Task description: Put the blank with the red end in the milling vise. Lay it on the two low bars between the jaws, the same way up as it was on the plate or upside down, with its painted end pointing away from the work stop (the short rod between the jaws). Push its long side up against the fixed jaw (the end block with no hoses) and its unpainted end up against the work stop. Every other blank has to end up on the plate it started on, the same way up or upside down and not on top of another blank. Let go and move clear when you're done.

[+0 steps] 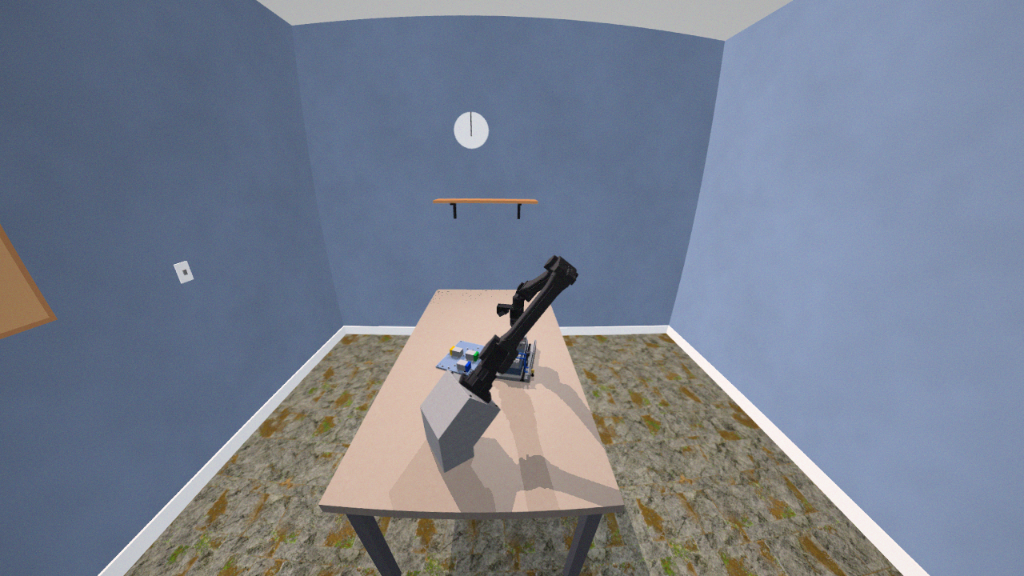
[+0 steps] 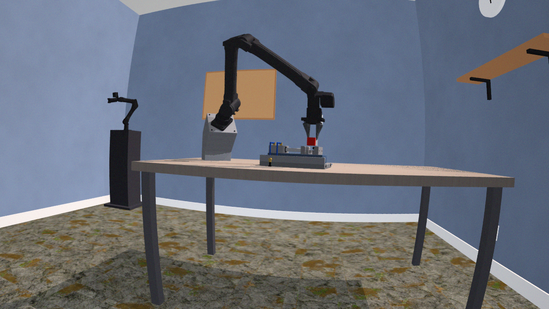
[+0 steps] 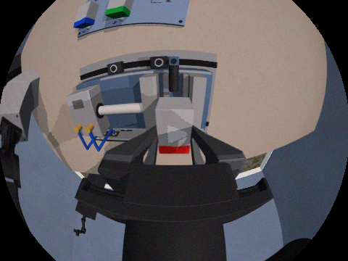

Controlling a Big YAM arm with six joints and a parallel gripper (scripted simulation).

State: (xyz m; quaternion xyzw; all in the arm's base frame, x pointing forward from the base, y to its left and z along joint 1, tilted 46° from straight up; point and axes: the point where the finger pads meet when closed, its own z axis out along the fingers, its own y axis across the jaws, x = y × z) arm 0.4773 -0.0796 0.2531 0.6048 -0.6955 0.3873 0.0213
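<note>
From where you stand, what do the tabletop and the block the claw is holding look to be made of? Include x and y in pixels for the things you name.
Tabletop (image 1: 401, 430) (image 2: 384, 172): probably matt wood or laminate, going by its pinkish-tan colour and faintly streaked edge. Block (image 3: 174, 119): perhaps bare metal, plain grey and dull, with a flat red painted end.

Red-ended gray blank (image 2: 311, 141) (image 3: 174, 125) between the fingers, above the vise (image 2: 293, 161) (image 3: 148, 87).

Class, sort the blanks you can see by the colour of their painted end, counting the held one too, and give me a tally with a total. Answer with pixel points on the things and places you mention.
Red-ended blank (image 2: 311, 141) (image 3: 174, 121): 1
Green-ended blank (image 1: 471, 354) (image 3: 118, 11): 1
Blue-ended blank (image 1: 464, 365) (image 3: 86, 17): 1
Yellow-ended blank (image 1: 457, 352): 1
Total: 4
</note>
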